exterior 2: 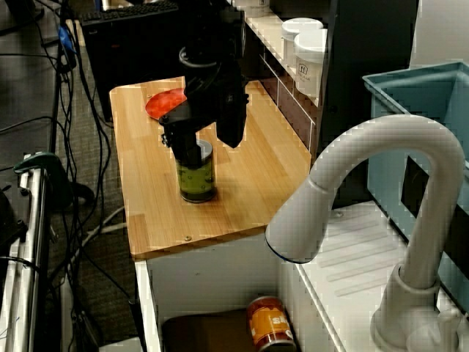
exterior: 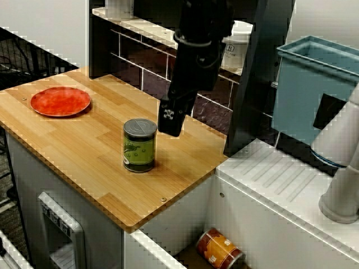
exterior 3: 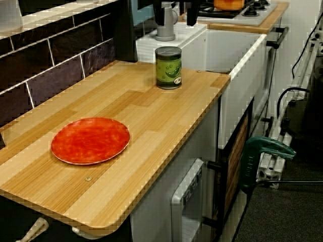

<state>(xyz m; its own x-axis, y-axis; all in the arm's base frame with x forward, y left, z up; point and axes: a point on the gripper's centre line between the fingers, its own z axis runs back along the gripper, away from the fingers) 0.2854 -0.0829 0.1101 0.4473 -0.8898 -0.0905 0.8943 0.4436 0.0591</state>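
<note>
Just above and behind the green can [exterior: 139, 144], the gripper [exterior: 170, 122] hangs with its fingers [exterior 2: 184, 141] spread apart, holding nothing. In the view from the sink end one finger seems to reach down to the lid, though contact is hard to judge. The green can stands upright on the wooden counter [exterior: 73, 145], near its right end beside the sink [exterior: 185, 221]. Far to the left lies a red plate [exterior: 60, 101]. An orange can [exterior: 219, 249] lies on its side in the sink, with a white tap [exterior 2: 381, 136] to the right and a blue bin [exterior: 303, 95] beyond.
</note>
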